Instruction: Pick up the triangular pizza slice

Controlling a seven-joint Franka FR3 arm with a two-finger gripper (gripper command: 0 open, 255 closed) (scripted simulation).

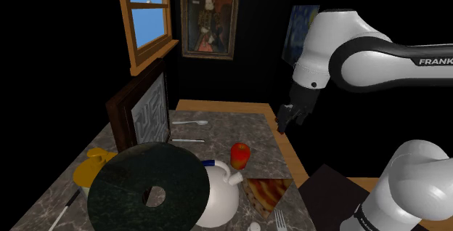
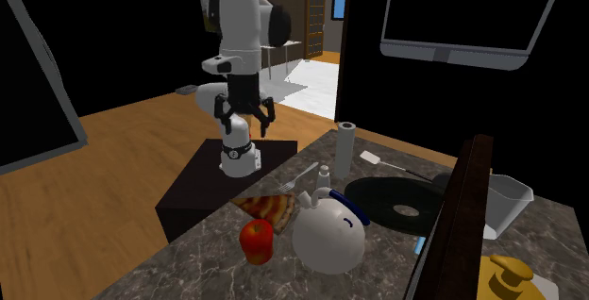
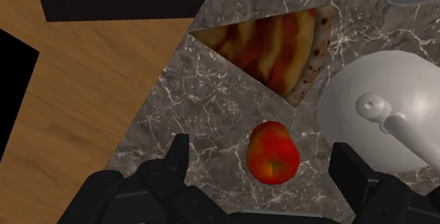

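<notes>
The triangular pizza slice (image 3: 275, 50), with red and yellow topping and a pale crust, lies flat on the marble table near the edge by the stand (image 1: 266, 192) (image 2: 267, 207). My black gripper (image 1: 287, 117) (image 2: 247, 119) hangs open well above that edge, out over the table's side. In the wrist view its fingers (image 3: 176, 160) stand wide apart with nothing held, and the gripper (image 3: 262, 156) looks down on a red apple (image 3: 273, 152) far below. The slice lies beyond the apple, apart from it.
A white teapot (image 1: 218, 193) (image 2: 328, 232) stands close beside the slice and the apple (image 1: 240, 155). A large dark disc (image 1: 149, 189), a fork (image 2: 304, 177), a grey cylinder (image 2: 345, 147), a framed picture (image 1: 141, 110) and a yellow object (image 1: 94, 165) crowd the table. The black stand (image 2: 227, 180) adjoins the table.
</notes>
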